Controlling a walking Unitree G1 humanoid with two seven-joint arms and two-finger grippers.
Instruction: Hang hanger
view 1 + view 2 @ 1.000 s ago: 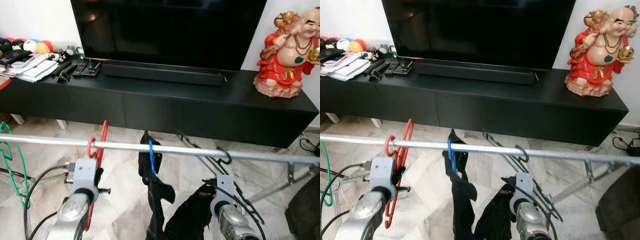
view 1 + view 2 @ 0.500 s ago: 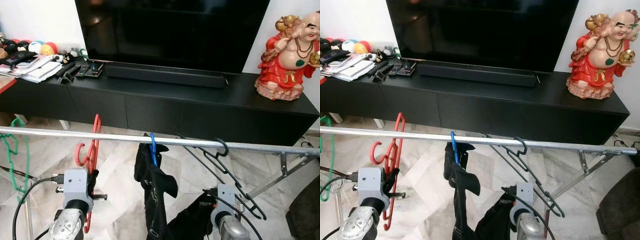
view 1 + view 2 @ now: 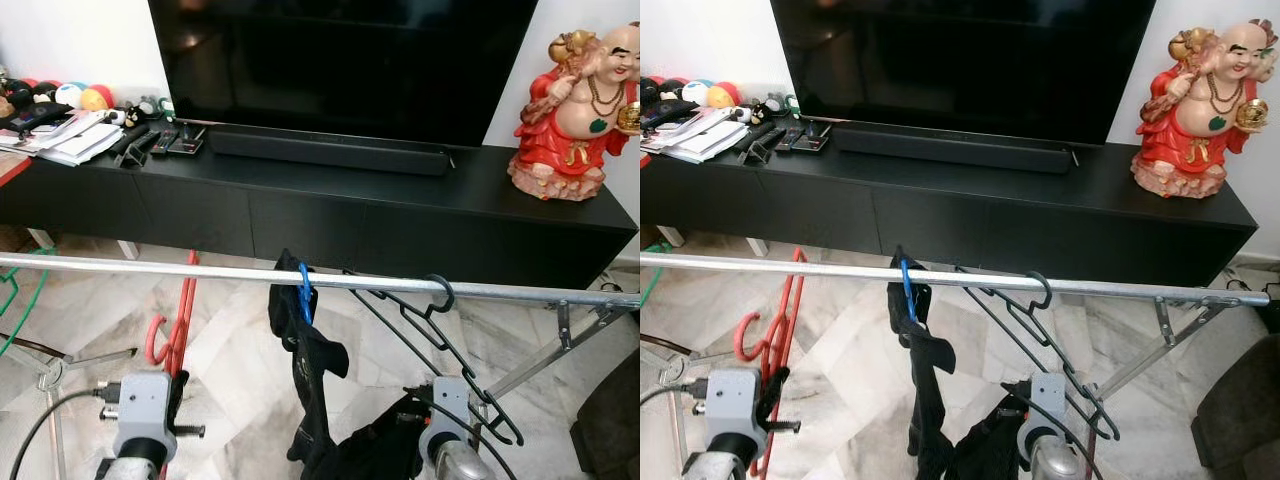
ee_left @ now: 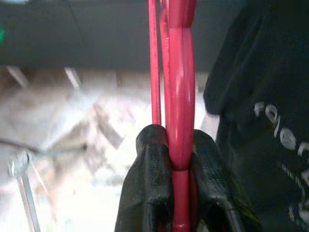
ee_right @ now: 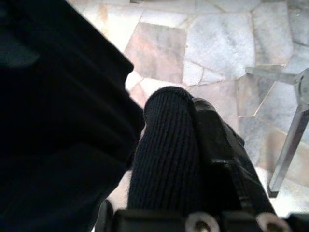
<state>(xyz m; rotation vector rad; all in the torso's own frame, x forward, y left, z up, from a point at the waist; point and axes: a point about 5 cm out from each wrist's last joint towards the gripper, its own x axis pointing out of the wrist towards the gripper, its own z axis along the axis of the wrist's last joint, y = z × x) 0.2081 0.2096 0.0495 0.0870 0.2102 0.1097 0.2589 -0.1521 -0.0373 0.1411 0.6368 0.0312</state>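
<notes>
My left gripper [image 4: 175,159] is clamped on the red plastic hanger [image 3: 176,330], which stands upright with its open hook just below the silver metal rail [image 3: 150,267], while my right gripper [image 5: 193,145] pinches black knitted cloth [image 5: 166,150] further right.

The only writing is on the black garment [image 4: 260,111] seen in the left wrist view: pale letters that run slanted on the cloth and look like "Fole", blurred and cut by the edge of the picture. The rest of the word is too unclear to read.
</notes>
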